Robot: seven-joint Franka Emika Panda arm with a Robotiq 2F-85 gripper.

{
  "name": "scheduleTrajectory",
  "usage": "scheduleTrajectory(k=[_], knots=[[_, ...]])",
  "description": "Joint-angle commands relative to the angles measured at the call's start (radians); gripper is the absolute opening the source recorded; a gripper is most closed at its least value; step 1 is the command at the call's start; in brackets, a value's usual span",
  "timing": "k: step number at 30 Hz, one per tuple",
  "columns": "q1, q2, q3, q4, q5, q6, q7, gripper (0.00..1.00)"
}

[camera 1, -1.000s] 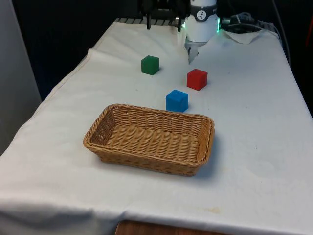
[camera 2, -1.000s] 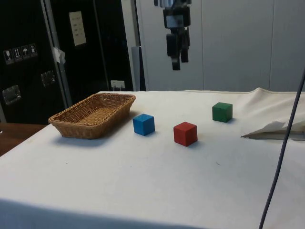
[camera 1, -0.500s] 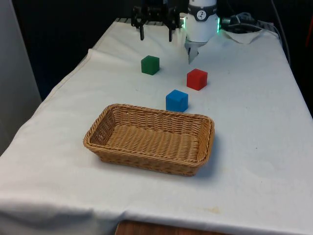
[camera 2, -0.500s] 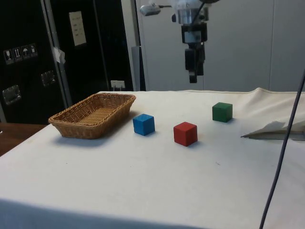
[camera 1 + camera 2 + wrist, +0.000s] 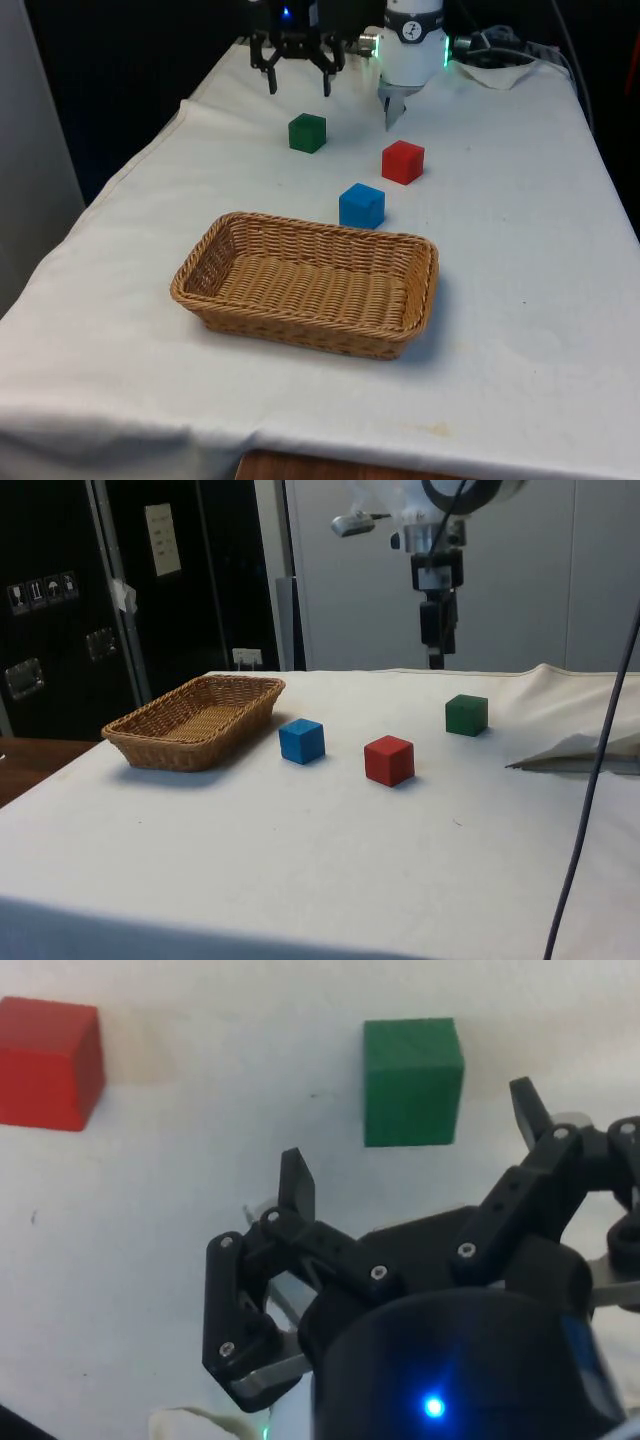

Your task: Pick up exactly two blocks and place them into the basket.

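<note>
A green block [image 5: 307,132] [image 5: 466,714] [image 5: 411,1081] lies on the white cloth at the far end. My gripper [image 5: 298,88] [image 5: 437,660] [image 5: 412,1155] hangs open roughly above the green block, nothing between its fingers. A red block [image 5: 402,161] [image 5: 389,760] [image 5: 48,1062] rests to the front view's right of the green one. A blue block [image 5: 361,205] [image 5: 301,740] sits close behind the wicker basket [image 5: 305,283] [image 5: 196,719], which holds nothing.
A crumpled white cloth and cables [image 5: 500,62] lie at the table's far corner on the front view's right. A grey cable [image 5: 592,780] hangs across the side view.
The gripper has travelled towards the front view's left and come lower, from near the red block to roughly above the green block. The blocks and basket have not moved.
</note>
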Motion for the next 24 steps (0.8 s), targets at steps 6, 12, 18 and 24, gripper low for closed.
scheduleTrajectory(k=[6, 12, 18, 24], knots=[[-0.007, 0.027, -0.045, -0.027, -0.01, 0.063, -0.04, 1.0], [-0.004, 0.055, -0.084, -0.06, -0.004, 0.132, -0.069, 1.0], [0.0, 0.081, -0.106, -0.102, 0.007, 0.207, -0.082, 1.0], [0.01, 0.108, -0.097, -0.12, 0.029, 0.252, -0.063, 1.0]])
